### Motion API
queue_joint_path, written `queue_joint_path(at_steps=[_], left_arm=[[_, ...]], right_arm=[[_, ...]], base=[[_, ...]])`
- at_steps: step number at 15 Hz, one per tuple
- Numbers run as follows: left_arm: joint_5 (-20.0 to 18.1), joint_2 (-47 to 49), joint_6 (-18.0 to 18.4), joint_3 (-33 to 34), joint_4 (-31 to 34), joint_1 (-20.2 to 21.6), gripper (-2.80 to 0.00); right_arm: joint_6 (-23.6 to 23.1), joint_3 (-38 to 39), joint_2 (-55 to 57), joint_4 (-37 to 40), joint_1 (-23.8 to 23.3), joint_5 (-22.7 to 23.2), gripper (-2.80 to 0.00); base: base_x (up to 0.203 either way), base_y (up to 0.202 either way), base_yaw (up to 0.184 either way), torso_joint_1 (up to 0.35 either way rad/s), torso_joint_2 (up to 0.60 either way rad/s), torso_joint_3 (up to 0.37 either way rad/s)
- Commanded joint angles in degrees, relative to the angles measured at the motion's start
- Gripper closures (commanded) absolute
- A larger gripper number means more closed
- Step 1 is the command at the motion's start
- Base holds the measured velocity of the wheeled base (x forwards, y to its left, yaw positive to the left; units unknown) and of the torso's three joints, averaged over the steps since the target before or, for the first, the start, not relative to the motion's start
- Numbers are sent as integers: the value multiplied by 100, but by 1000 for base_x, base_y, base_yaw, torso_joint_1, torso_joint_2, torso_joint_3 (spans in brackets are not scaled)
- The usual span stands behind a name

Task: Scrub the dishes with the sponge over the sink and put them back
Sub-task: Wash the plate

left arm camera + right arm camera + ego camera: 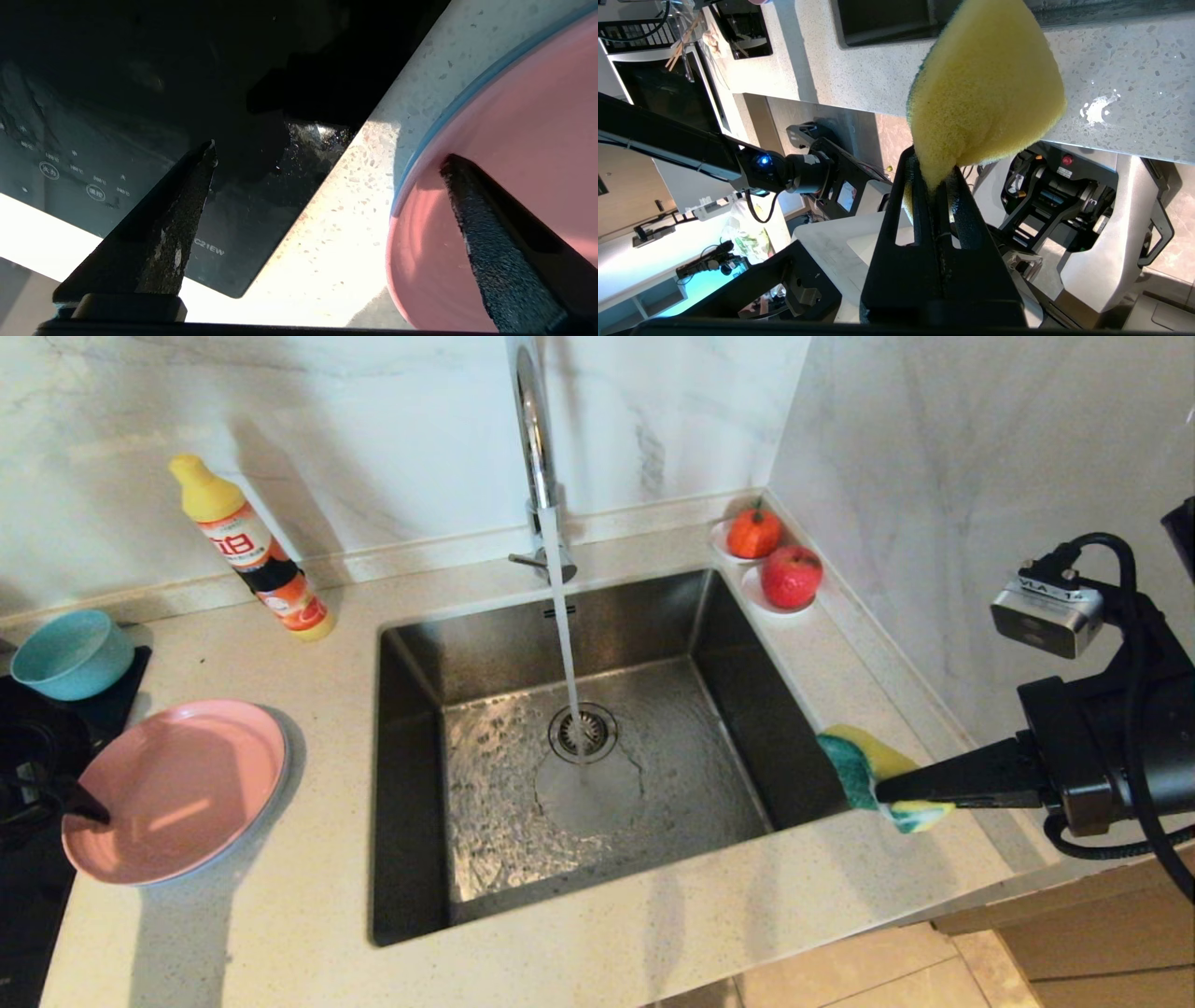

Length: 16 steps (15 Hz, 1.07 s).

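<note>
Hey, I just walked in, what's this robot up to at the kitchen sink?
It is washing dishes. The right gripper has its jaws pinched shut on the yellow-and-green sponge, held at the right edge of the steel sink, where the tap is running. The left gripper, jaws wide open, is at the near rim of the pink plate, which lies on another plate on the counter left of the sink; nothing is gripped there. The teal bowl sits behind them.

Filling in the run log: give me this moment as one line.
left gripper: open, straddling pink round plate rim | right gripper: shut on yellow-green sponge beside steel sink | tap: running
</note>
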Motion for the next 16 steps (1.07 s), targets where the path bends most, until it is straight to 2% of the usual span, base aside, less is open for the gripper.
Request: queue_joint_path(at_steps=[1,4,16], left_arm=[[-34,38,-9,-158,196,7,-280],[-356,51,-82,-385,537,9,-280],[-357,99,-79,-453,619,13,-280]], right_arm=[[7,1,13,16,4,30,0],[8,26,13,16,-5,21,0],[16,35,-4,-124,-15,40,0]], base=[[0,0,0,0,0,0],[0,0,0,0,0,0],[0,0,0,0,0,0]])
